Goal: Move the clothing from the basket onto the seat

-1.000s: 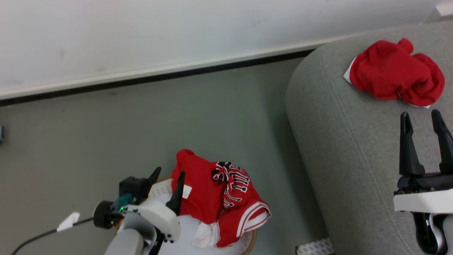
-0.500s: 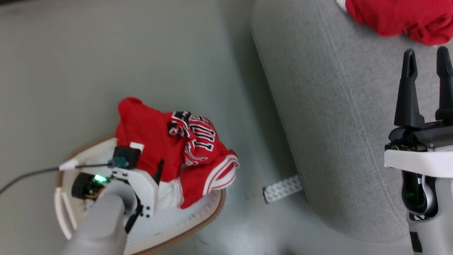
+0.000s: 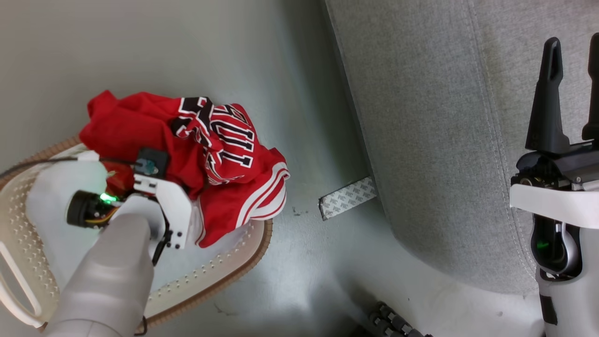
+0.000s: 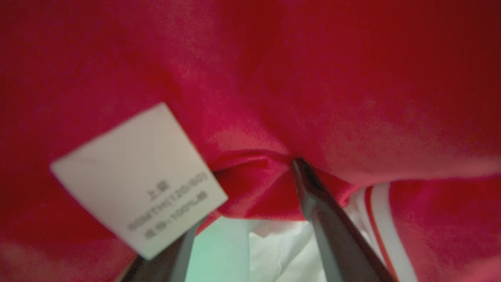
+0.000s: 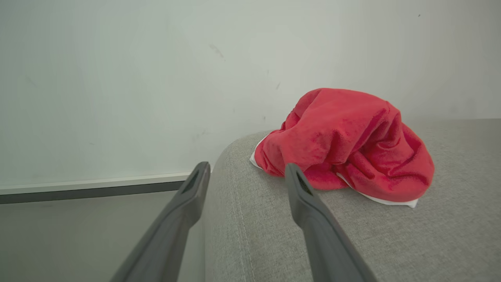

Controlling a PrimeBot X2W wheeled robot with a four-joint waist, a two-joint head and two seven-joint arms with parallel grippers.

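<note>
Left gripper (image 4: pixel 250 196): jaws wide, tips pushed into jersey (image 3: pixel 220 154) heaped in basket (image 3: pixel 224 276); nothing clamped. Right gripper (image 3: pixel 573 47): spread, empty, above seat (image 3: pixel 421 117). Plain garment (image 5: pixel 344 145) lies on seat just ahead.

The basket (image 3: pixel 224 274) stands on the floor (image 3: pixel 299 70) left of the seat (image 3: pixel 421 117), the jersey (image 3: pixel 220 154) lies in it and over its rim, my left gripper (image 4: pixel 244 184) pushes into the jersey's folds, and the other garment (image 5: pixel 344 145) lies on the seat beyond my right gripper (image 3: pixel 575 42).
</note>
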